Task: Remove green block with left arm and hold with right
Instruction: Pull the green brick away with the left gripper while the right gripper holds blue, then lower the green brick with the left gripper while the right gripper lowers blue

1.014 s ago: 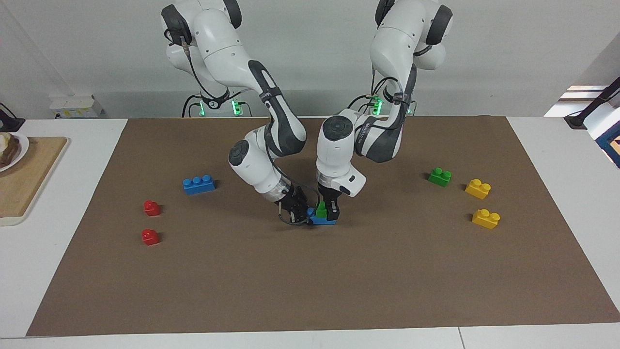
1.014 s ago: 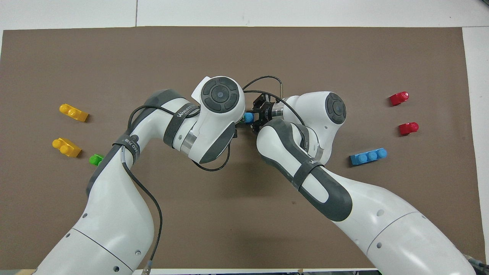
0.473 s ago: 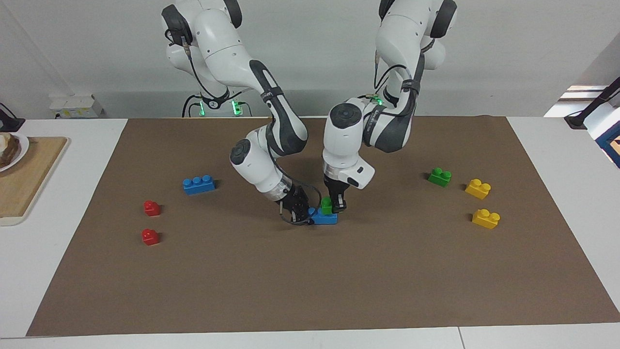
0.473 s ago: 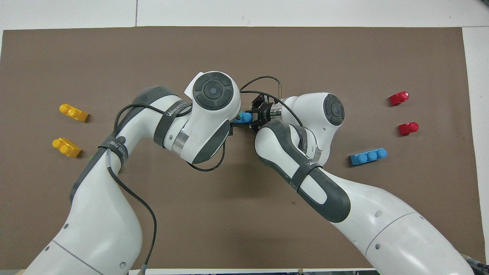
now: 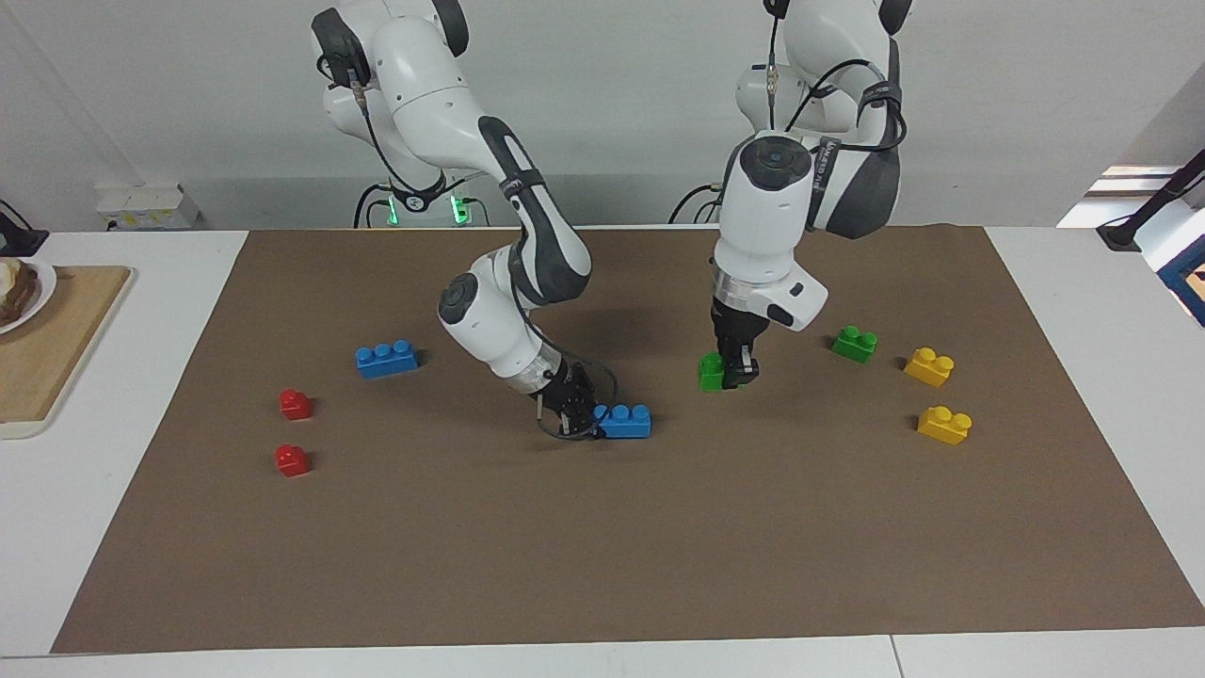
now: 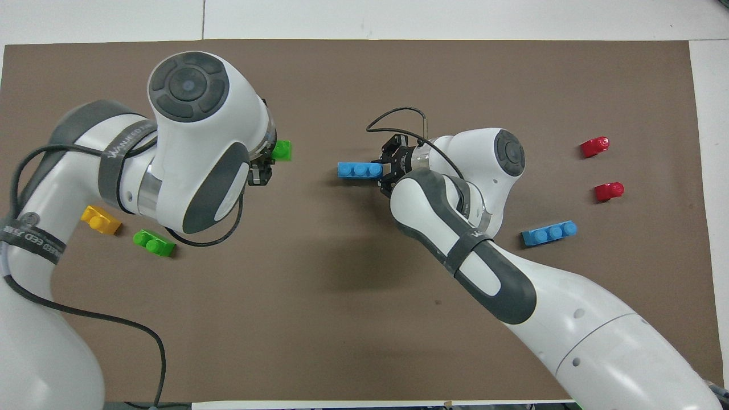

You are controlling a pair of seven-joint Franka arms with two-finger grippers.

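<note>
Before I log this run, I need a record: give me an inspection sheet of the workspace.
Surface: brown mat on white table.
Job's things: green block lifted off blue brick.
Clutter: second blue brick, two red blocks, two yellow blocks, another green block.
Grippers: left gripper shut on green block, in air; right gripper shut on blue brick's end.
Cables: loop at right wrist.
Surroundings: wooden board.

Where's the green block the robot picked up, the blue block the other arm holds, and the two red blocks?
green block [image 5: 711,371], facing view, its side face
blue block [image 5: 626,421], facing view, its front face
red blocks [image 5: 296,404], facing view, top of the one nearer the robots
</note>
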